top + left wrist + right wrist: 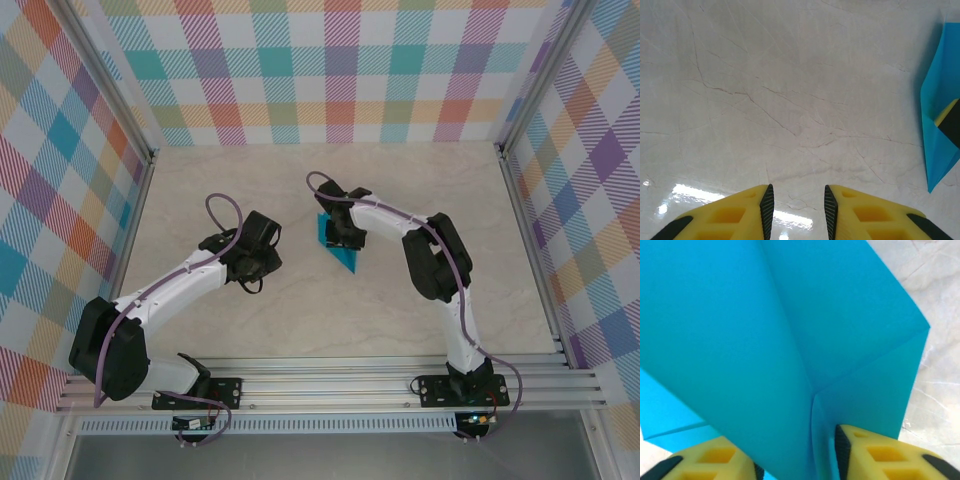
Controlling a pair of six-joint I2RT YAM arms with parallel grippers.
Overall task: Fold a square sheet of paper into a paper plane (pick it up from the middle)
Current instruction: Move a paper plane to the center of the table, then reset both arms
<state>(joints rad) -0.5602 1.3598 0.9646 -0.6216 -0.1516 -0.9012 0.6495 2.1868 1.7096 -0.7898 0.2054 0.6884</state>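
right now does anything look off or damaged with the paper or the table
Nothing stands out. The folded teal paper is clean, with crisp creases and no tears, between the right hand's open fingers. The left hand hovers open above bare marble table.

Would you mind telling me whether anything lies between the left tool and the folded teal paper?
Nothing visible does. The left tool is open over bare table, and the paper sits off to its right, under the right tool.
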